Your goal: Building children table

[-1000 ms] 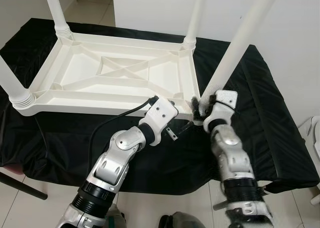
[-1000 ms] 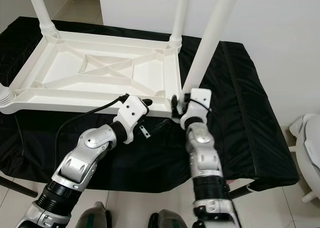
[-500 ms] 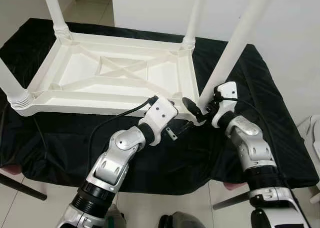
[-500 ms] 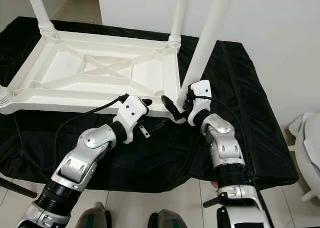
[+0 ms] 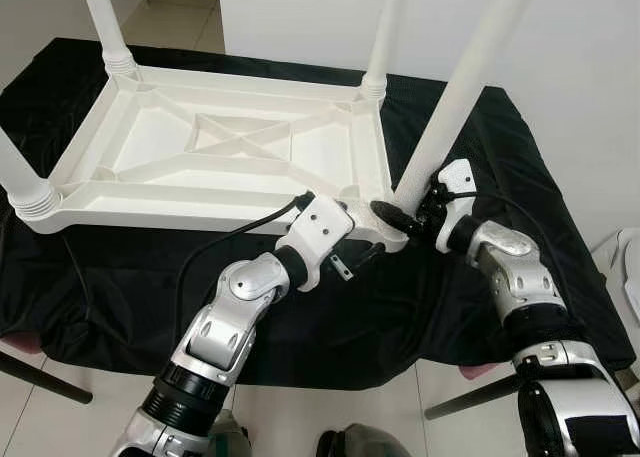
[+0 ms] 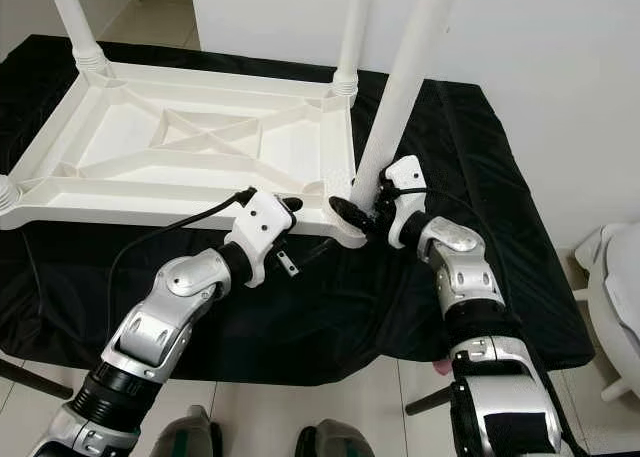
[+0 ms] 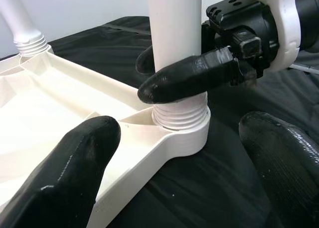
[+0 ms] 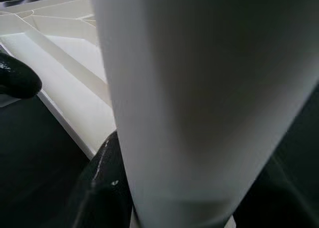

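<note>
Four white legs stick up from the little table (image 5: 220, 157), which lies upside down on a black cloth (image 5: 500, 277). From the left eye, the right gripper (image 5: 408, 215) is wrapped around the bottom of the near right leg (image 5: 455, 97), just above its corner socket (image 5: 392, 227). The left gripper (image 5: 362, 255) sits just beside that same corner, at the table's near edge.

From the right eye, the same corner shows again. That leg (image 6: 400, 87) leans a little, and the right gripper's black fingers (image 6: 350, 212) hug its base.

The left wrist view looks right at the joint. The leg's ribbed end (image 7: 179, 115) sits in the round socket (image 7: 187, 138). One right finger (image 7: 187, 78) presses across the front of the leg and another peeks out behind it, so those fingers are closed on the leg. The left gripper's own two fingers (image 7: 75, 163) are spread wide and hold nothing.

The right wrist view is very close: mostly the white leg (image 8: 199, 88) with one black finger (image 8: 102, 183) against it.

I think the last leg is being fixed in. Next, the right gripper likely has to twist or push it down until it stands straight, while the left steadies the corner.
</note>
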Available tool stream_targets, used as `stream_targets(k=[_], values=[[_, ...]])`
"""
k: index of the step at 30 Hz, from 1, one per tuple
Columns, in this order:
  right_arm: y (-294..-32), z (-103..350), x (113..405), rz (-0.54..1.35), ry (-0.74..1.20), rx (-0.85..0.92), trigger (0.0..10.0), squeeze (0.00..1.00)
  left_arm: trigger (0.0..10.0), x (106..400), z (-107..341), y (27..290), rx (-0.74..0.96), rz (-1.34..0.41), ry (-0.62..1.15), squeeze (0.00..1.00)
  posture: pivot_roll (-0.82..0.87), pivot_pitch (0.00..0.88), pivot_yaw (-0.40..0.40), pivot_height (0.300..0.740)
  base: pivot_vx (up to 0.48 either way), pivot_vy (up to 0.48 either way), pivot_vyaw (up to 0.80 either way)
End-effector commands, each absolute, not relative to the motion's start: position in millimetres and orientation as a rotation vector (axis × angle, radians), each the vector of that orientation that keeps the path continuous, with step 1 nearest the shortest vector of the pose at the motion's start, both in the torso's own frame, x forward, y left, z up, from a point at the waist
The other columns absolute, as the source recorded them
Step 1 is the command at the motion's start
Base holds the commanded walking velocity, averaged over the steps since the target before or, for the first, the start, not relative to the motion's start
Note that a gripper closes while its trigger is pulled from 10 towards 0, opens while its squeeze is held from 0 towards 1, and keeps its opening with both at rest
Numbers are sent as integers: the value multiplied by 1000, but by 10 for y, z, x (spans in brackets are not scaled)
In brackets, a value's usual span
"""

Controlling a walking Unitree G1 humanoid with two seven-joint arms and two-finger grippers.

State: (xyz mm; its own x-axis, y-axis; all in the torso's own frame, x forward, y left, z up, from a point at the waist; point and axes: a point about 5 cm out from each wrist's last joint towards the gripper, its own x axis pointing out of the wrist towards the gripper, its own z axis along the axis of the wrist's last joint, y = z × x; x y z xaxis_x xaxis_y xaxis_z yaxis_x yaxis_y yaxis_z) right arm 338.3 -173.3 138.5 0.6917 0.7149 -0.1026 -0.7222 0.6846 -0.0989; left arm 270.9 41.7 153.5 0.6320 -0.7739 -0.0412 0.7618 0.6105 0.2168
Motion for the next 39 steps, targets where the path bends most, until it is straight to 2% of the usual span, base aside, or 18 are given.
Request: stream_targets(k=[1, 6, 7, 8, 15, 16, 22, 25, 27, 28, 30, 39], values=[[-1730, 1288, 3356, 838, 108, -123, 0, 0, 10000, 2726, 1552, 424, 229, -860, -65, 0, 15, 0, -76, 740, 0, 0, 0], [-1772, 1264, 3357, 836, 108, -114, 0, 0, 10000, 2719, 1549, 420, 225, -861, -63, 0, 11, 0, -74, 740, 0, 0, 0], [-1792, 1258, 3362, 815, 105, -111, 1216, 0, 10000, 2717, 1547, 417, 224, -863, -62, 0, 7, 0, -73, 740, 0, 0, 0], [-1821, 1247, 3375, 759, 103, -105, 10000, 0, 10000, 2717, 1546, 412, 223, -866, -62, 0, 5, 0, -72, 740, 0, 0, 0], [-1843, 1221, 3413, 674, 104, -118, 10000, 0, 10000, 2711, 1546, 406, 220, -870, -62, 0, -1, 0, -71, 740, 0, 0, 0], [-1849, 1235, 3447, 572, 86, -118, 10000, 0, 10000, 2704, 1544, 403, 219, -873, -61, 0, -5, 0, -69, 740, 0, 0, 0], [-1778, 1290, 3456, 422, 27, -61, 10000, 0, 10000, 2688, 1532, 399, 216, -878, -57, 0, -8, 4, -70, 740, 0, 0, 0], [-1677, 1252, 3421, 253, 5, -7, 10000, 0, 10000, 2687, 1522, 391, 214, -882, -54, 0, -13, 4, -68, 740, 0, 0, 0], [-1677, 1252, 3421, 253, 5, -7, 10000, 0, 10000, 2687, 1522, 391, 214, -882, -54, 0, -13, 4, -68, 740, 0, 0, 0], [-1631, 1164, 3355, 106, 19, -11, 10000, 0, 10000, 2685, 1523, 379, 213, -884, -54, 0, -13, 4, -69, 740, 0, 0, 0], [-1609, 1133, 3315, 38, 21, -16, 10000, 0, 10000, 2685, 1524, 374, 213, -886, -55, 0, -13, 4, -69, 740, 0, 0, 0], [-1394, 1217, 3163, -64, -21, 21, 10000, 0, 10000, 2678, 1518, 371, 209, -885, -53, 0, -11, 5, -79, 740, 0, 0, 0]])
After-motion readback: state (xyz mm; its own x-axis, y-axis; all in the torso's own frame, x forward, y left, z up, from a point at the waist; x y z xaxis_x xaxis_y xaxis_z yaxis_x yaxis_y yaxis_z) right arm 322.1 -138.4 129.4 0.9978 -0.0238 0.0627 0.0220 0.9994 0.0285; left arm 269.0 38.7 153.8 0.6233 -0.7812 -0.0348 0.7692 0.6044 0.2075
